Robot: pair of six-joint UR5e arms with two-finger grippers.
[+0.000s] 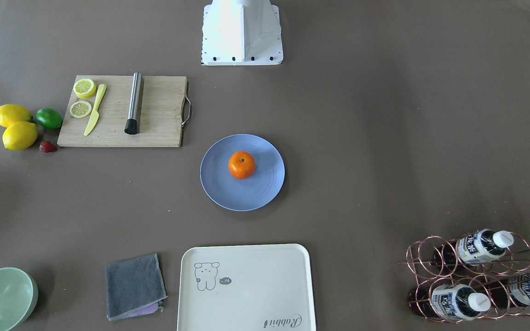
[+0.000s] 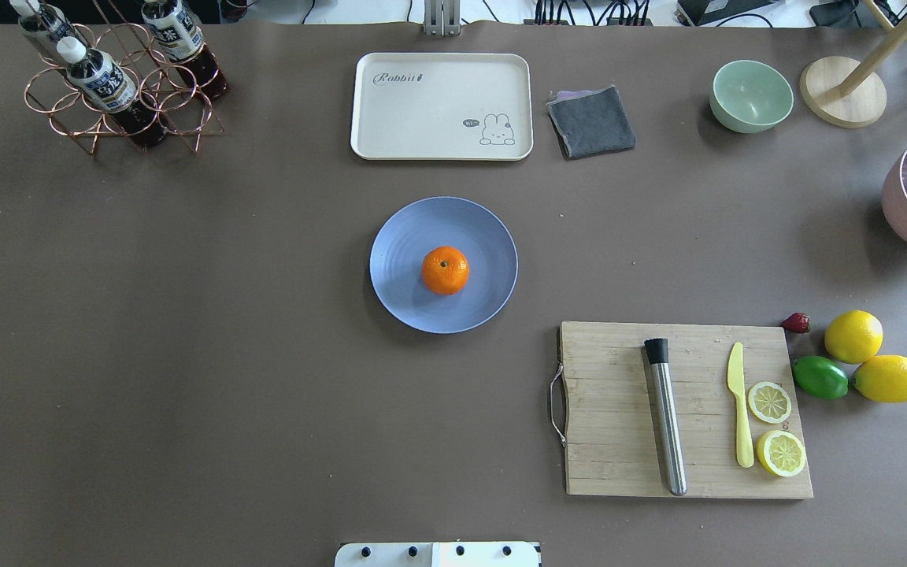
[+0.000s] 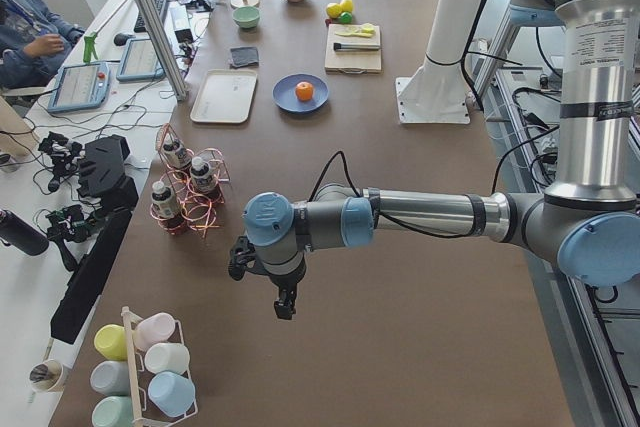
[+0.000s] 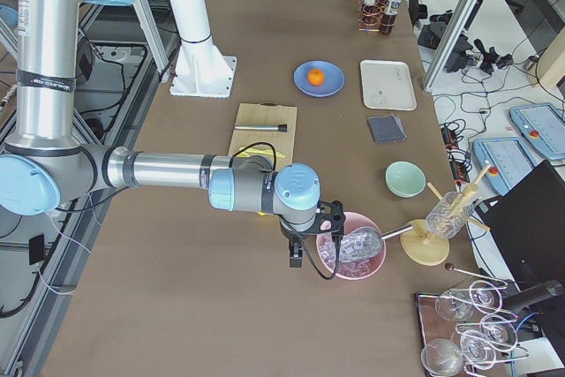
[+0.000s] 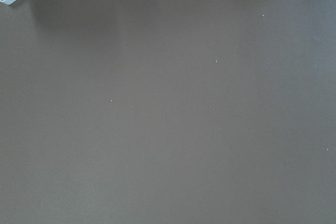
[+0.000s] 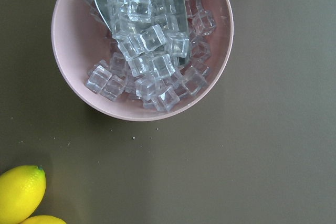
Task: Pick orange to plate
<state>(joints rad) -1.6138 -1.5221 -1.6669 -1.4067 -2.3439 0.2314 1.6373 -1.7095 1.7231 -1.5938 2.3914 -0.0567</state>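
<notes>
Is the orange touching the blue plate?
Touching. In the overhead view the orange sits on the plate near its middle, with the plate's rim showing all around it and nothing else holding it up.

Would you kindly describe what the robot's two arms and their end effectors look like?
The left arm and right arm are silver tubes with grey joints and light-blue round caps. A black cable loops near each wrist. The left end effector and right end effector are small and black. Printed labels mark the upright tubes.

Overhead, front views opposed; both share plate [image 2: 400, 264]
</notes>
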